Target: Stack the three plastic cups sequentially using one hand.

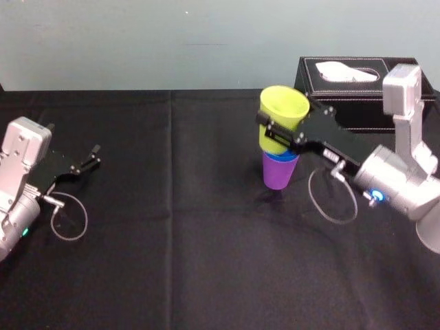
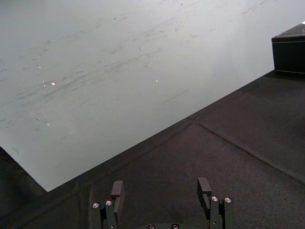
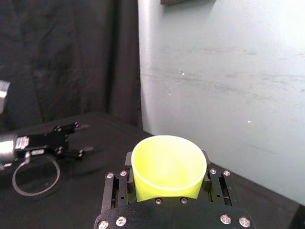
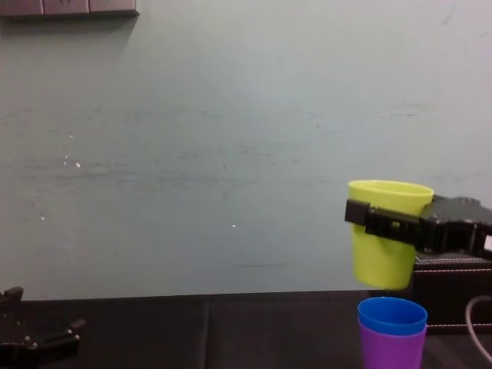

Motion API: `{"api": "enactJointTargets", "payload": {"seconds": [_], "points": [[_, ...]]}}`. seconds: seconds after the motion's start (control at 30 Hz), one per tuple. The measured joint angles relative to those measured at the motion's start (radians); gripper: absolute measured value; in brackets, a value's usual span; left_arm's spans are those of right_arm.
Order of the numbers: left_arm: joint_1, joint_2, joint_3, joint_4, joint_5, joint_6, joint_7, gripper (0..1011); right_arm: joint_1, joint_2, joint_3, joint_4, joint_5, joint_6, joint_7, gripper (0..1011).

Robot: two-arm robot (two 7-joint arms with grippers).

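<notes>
My right gripper (image 1: 275, 134) is shut on the yellow-green cup (image 1: 282, 117), a finger on each side of it. The cup stays upright in the air. In the chest view the yellow-green cup (image 4: 384, 231) hangs just above the blue cup (image 4: 392, 315), slightly apart from its rim. The blue cup sits nested in the purple cup (image 4: 392, 350), which stands on the black cloth. From the head camera the blue cup (image 1: 280, 157) shows as a thin band over the purple cup (image 1: 278, 175). The right wrist view looks down into the yellow-green cup (image 3: 167, 167). My left gripper (image 1: 93, 157) rests open at the far left, with nothing between its fingers (image 2: 116, 191).
A black tissue box (image 1: 357, 82) stands at the back right, just behind the right arm. A black cloth (image 1: 172, 240) covers the table, and a pale wall rises behind it. Loose cable loops hang by both wrists.
</notes>
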Motion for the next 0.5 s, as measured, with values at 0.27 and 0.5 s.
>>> {"api": "enactJointTargets", "payload": {"seconds": [0.27,0.5], "points": [[0.000,0.000,0.000,0.000,0.000,0.000,0.000,1012,0.061,-0.009,-0.008,0.075,0.021,-0.008,0.006,747],[0.000,0.000,0.000,0.000,0.000,0.000,0.000,1011,0.072,-0.009,-0.016,0.099,0.021,-0.017,0.003,747]]}}
